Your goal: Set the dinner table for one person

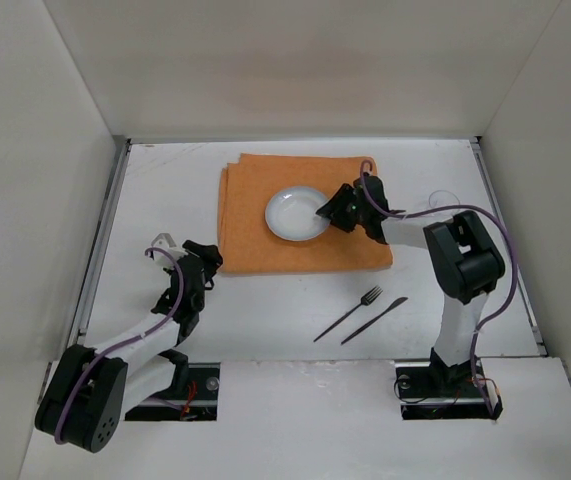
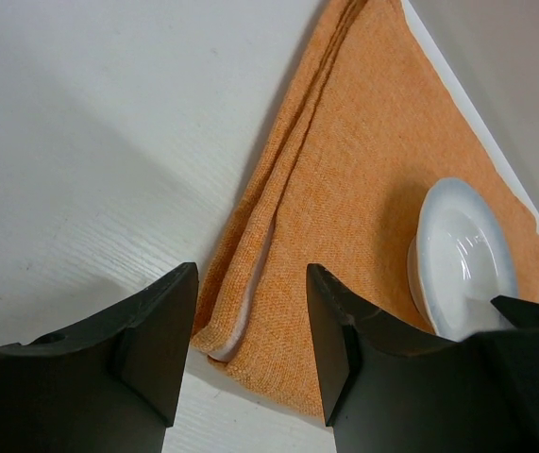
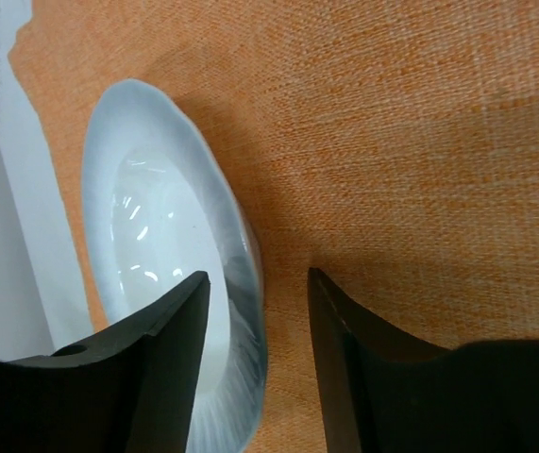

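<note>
Right fingers are apart, straddling the right rim of the round white glazed plate. The rim sits in the gap, closer to one finger, and doesn't look clamped. The plate rests near the middle of the orange woven cloth mat, which lies on the far-centre part of the large matte white table. Left fingers are apart too, with nothing between them, hovering just off the mat's near-left corner.

Risks from here:
- If you pull the right arm out low or sideways, a finger catches the rim. The plate slides or tips and the cloth bunches. Go up first, then away.
- The rim is off-centre in the gap, so any wrist twist on exit drags the plate off its spot.
- The mat is folded and its layers are loose at the left edge. With the left fingers that close, they can snag a layer and shift mat and plate together.
- Black fork and black knife lie side by side on bare table, well apart from the plate. They're thin and flat, so a pinch likely skids one into the other.
- When you set cutlery beside the plate, a nudge on the rim undoes its placement.
- Both arms over the mat at once risks a collision. Move one at a time.
</note>
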Available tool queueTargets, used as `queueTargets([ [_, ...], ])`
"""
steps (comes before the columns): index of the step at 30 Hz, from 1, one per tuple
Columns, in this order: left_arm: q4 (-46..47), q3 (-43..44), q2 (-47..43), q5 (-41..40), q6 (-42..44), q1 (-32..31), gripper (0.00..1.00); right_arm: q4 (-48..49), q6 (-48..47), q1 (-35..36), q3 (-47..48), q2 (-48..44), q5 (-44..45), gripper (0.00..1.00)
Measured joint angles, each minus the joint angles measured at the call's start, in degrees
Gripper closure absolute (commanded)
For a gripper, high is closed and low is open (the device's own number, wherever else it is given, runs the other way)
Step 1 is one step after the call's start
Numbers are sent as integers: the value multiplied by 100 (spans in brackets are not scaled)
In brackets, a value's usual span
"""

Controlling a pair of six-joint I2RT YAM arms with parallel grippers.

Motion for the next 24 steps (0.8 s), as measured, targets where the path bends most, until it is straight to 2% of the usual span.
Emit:
queueTargets([
  [5,4,0,17,-2,2,-26,53,-216,-214,-35,-133,-310,192,32],
  [9,7,0,20,-4,2,-79,55,-520,-522,-85,-363,-1165,328,33],
  [11,7,0,20,-4,7,-131,58,-686,-732,-122,-444,-1751,468,51],
  [13,7,0,20,-9,26,-229,62,-844,-955,-199,-481,-2352,669,73],
  [14,9,2,20,-11,50,-310,66,-938,-1075,-267,-485,-2673,813,81],
  [16,4,13,20,-33,138,-507,71,-1123,-1276,-487,-485,-3235,1165,85],
  [19,2,68,-7,-162,385,-883,72,-1425,-1580,-1051,-455,-3821,1956,83],
  [22,15,144,-153,-435,739,-1460,70,-1652,-1768,-1606,-446,-3915,2820,60],
  [24,149,201,-166,-675,1005,-1821,69,-1814,-1847,-1912,-450,-3790,3270,51],
])
